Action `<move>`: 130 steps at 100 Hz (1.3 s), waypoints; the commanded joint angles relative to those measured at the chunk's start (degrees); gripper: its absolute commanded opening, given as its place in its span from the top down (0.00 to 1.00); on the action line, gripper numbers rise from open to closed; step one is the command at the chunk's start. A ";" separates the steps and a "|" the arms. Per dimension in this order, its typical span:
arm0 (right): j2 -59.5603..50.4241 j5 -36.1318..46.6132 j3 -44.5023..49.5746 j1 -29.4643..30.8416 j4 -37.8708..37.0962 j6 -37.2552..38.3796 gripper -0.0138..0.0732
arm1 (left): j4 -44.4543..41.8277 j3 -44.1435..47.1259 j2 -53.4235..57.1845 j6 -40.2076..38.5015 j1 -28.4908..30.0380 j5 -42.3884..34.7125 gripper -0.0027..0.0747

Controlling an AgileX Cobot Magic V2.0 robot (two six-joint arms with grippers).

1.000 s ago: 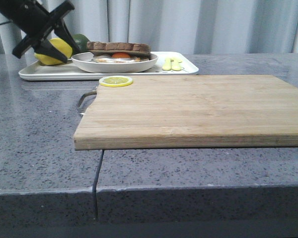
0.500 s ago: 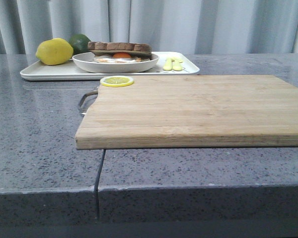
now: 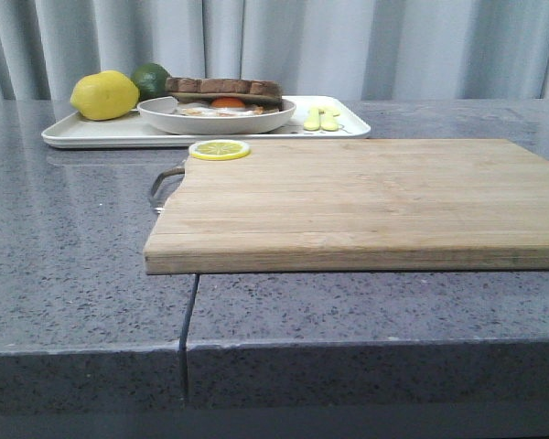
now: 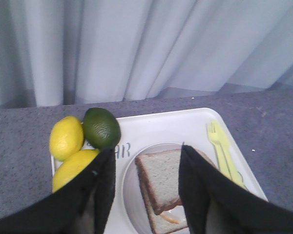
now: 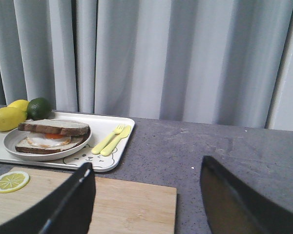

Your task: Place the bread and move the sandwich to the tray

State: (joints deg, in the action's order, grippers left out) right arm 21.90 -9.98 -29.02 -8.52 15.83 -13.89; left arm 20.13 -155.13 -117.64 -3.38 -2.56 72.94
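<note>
Two black hands are being held with fingers apart and nothing between them. The left hand [image 4: 146,190] is being raised high, back from the egg sandwich on its round white plate [image 4: 161,187], far nearer than the right hand [image 5: 146,204], which is being held over the wooden cutting board [image 5: 112,204]. The plate is sitting inside the white rectangular tray [image 3: 91,134] on the grey tabletop [image 3: 64,247].
</note>
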 commanded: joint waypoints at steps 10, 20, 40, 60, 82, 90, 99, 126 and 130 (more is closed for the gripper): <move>0.27 4.86 -1.40 0.30 -0.34 -0.21 0.30 | -3.38 3.06 8.23 2.15 -5.09 0.53 0.60; 0.27 4.86 -1.40 0.30 -0.34 -0.21 0.30 | -10.03 9.52 12.27 4.06 -8.56 0.53 0.60; 0.27 4.92 -1.40 0.30 -0.34 -0.21 0.30 | -16.95 23.49 22.75 3.78 -13.35 -2.09 0.60; 0.27 4.92 -1.35 0.30 -0.34 -0.21 0.30 | -16.85 42.28 38.06 3.38 -16.17 -16.66 0.60; 0.27 4.25 -0.36 0.30 -0.34 -0.21 0.30 | -13.81 74.90 60.16 3.38 -17.64 -37.16 0.60; 0.27 3.60 0.47 0.30 -0.34 -0.21 0.30 | -12.59 86.02 68.08 3.38 -17.64 -45.29 0.60; 0.27 3.41 1.55 0.30 -0.49 -0.45 0.30 | -11.81 97.82 77.42 3.38 -17.64 -52.09 0.60; 0.22 6.04 5.45 0.30 -0.55 -1.51 0.30 | -11.40 123.71 100.63 3.38 -17.64 -62.05 0.60; 0.22 6.46 5.95 0.30 -0.55 -1.51 0.30 | -11.40 125.75 103.27 3.38 -17.64 -62.52 0.60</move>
State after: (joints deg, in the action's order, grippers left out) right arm 21.90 -9.31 -22.39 -8.52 15.71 -14.67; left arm 8.10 -32.83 -18.37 0.53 -19.70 17.12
